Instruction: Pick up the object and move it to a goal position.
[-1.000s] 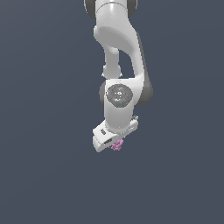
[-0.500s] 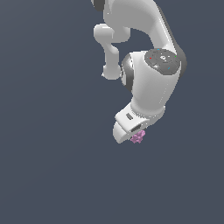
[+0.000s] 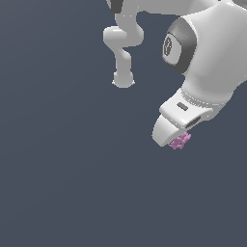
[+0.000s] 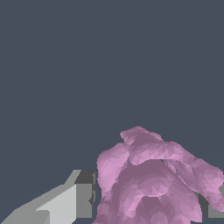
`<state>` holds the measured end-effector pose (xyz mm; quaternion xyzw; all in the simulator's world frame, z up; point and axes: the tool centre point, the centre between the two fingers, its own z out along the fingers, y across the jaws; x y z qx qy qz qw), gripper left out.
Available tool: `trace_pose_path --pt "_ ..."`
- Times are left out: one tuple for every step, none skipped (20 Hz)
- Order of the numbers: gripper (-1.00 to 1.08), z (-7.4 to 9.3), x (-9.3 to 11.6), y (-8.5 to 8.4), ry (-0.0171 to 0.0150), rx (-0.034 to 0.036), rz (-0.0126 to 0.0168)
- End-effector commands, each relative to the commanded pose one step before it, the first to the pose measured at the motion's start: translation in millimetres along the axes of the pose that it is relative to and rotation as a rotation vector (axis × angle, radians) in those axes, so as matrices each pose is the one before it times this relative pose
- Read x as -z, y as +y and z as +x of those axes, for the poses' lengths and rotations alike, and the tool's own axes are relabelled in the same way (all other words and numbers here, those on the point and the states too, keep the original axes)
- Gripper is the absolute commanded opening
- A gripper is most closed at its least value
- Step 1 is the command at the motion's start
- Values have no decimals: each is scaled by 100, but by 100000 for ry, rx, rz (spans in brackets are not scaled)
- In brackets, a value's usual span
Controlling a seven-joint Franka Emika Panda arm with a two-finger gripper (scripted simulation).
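Note:
The object (image 3: 180, 141) is a small pink-purple knobbly lump hanging just under the white hand of the arm, toward the exterior view's right. My gripper (image 3: 177, 140) is shut on it, and the hand hides the fingers in that view. In the wrist view the object (image 4: 153, 179) fills much of the picture. One grey fingertip (image 4: 84, 194) presses against one side of it and a sliver of the other fingertip (image 4: 213, 205) shows on the far side.
The arm's large white links (image 3: 212, 58) fill the upper part of the exterior view's right. Its base column (image 3: 123, 53) stands farther back. Everything else is a plain dark grey-blue ground.
The arm has swung toward the exterior view's right and nearer the camera, carrying the object along. The gripper has stayed shut on it throughout.

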<state>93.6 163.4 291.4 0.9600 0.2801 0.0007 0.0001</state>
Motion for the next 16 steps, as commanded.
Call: trace_pose_path --pt "-100 711 1358 -893 -149 -132 34" --pt "-100 240 423 -277 0 0 0" --pt "-100 215 375 -245 0 0 0" --pt "-100 180 336 -183 18 -31 33" --pt "-100 172 292 -188 0 0 0" --pt "-100 152 255 -163 0 0 0" --pt "-100 134 221 -140 0 0 0" --pt "-100 117 189 -118 0 0 0" --pt "-100 101 160 -99 0 0 0" --pt "-100 86 134 -81 0 0 0" --pt "-100 72 109 -65 0 0 0" --pt "-100 58 86 -51 0 0 0" --pt "-100 44 65 -38 0 0 0" --pt "-100 31 45 -26 0 0 0" --pt "-100 19 26 -15 0 0 0" --pt "-100 6 9 -5 0 0 0"
